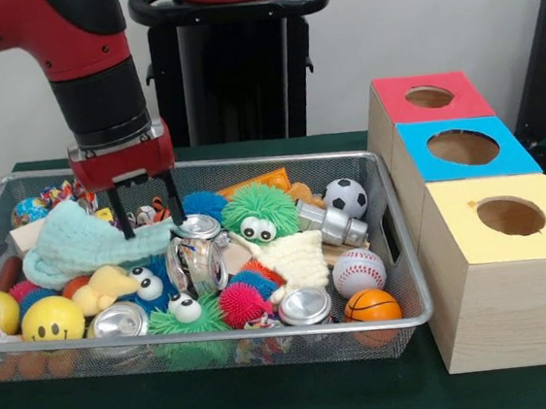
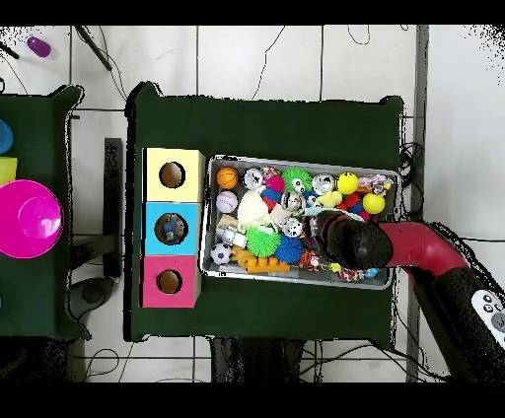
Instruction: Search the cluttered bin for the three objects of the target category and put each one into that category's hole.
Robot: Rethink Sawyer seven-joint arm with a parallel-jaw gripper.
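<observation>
The silver wire-mesh bin (image 1: 414,292) is full of toys and also shows in the overhead view (image 2: 209,212). One clear wrinkly plastic bottle (image 1: 197,263) lies in the middle of the bin, among fuzzy toys. I cannot make out other bottles. My gripper (image 1: 153,222) is open and empty. Its fingertips hang just above a pale teal cloth (image 1: 77,247), up and to the left of the bottle. In the overhead view my arm (image 2: 350,242) hides the gripper. The blue-topped box's hole (image 1: 462,147) lies right of the bin. In the overhead view something shows inside this hole (image 2: 172,229).
Silver cans (image 1: 119,321) (image 1: 305,307) and a grey metal flask (image 1: 332,224) lie in the bin, with a soccer ball (image 1: 345,197), a baseball (image 1: 359,272), a basketball (image 1: 372,305) and a green fuzzy toy (image 1: 257,213). The red-topped box (image 1: 430,97) and yellow-topped box (image 1: 511,216) flank the blue one.
</observation>
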